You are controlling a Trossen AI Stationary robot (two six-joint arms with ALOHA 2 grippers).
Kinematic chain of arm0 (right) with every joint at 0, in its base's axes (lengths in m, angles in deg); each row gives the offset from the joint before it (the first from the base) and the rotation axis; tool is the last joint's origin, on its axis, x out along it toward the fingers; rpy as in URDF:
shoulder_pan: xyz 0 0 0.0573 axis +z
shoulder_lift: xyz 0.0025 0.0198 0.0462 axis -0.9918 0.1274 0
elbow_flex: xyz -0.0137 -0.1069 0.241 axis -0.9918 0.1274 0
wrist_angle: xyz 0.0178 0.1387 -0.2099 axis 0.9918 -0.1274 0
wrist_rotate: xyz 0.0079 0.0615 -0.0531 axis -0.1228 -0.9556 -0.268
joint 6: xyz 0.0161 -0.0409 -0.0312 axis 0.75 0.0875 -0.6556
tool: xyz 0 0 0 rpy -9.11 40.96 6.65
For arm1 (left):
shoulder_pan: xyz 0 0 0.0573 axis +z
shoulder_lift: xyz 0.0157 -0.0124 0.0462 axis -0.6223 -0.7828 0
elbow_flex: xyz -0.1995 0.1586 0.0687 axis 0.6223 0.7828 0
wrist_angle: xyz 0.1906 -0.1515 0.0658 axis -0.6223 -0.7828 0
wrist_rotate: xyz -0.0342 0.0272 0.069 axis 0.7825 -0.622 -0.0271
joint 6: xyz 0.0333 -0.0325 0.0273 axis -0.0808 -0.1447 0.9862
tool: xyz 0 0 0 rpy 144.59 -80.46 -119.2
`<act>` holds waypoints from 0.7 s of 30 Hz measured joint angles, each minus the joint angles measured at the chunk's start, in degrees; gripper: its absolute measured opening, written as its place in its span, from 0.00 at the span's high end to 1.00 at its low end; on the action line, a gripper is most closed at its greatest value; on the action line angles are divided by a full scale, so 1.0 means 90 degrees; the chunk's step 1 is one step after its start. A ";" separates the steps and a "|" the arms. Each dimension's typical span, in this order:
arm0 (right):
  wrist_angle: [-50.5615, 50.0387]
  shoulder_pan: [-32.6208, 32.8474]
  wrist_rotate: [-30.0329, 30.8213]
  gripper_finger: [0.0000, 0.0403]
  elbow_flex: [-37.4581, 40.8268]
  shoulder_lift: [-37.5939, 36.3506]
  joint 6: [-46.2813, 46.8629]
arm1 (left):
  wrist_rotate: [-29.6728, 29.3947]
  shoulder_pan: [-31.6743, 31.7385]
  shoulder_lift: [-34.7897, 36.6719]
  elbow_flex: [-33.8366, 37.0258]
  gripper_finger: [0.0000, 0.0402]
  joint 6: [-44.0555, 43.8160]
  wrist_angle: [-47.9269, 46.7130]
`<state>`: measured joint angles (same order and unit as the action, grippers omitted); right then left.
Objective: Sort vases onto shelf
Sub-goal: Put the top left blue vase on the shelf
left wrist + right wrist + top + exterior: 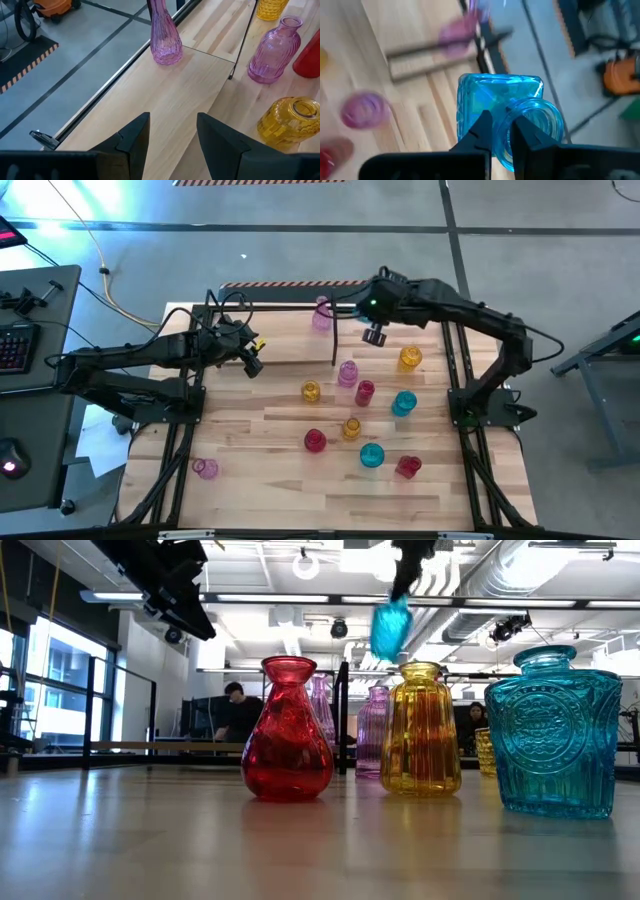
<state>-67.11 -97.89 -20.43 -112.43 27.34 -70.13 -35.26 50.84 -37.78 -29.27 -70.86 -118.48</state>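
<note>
Bench (250, 480): a pale wooden top carrying all the loose vases; both dark arms reach over it from the sides.
Shelf (285, 345): a wooden plank with thin black rods along the bench's far edge; one tall pink vase (321, 314) stands on it.
Right claw (502, 131): raised above the bench near the shelf's right end, fingers pinched tight on the rim of a cyan vase (501, 102), one finger inside the mouth and one outside.
Cyan vase: off the bench, hanging tilted in the low view, well above the others.
Left claw (172, 131): fingers partly open with nothing between them, over the left part of the shelf plank.
Loose vases: pink, yellow, red and cyan ones are scattered over the middle and right of the bench; one pink vase (206, 468) sits alone near the front left.
Writing: none readable; the square cyan vase (552, 730) shows a raised round medallion only.
Hard to make out: the right wrist view is smeared apart from the held vase.
Beyond: a person (238, 712) sits at a desk behind the bench.
</note>
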 joint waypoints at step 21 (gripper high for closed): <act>0.2192 0.0622 -0.2442 0.98 -0.0814 0.1852 -0.1334 | 0.0007 0.0000 0.0320 -0.0003 0.61 0.0124 -0.0198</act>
<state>-47.37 -92.29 -42.41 -119.75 44.01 -82.13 -35.19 50.84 -34.90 -29.29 -69.75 -120.26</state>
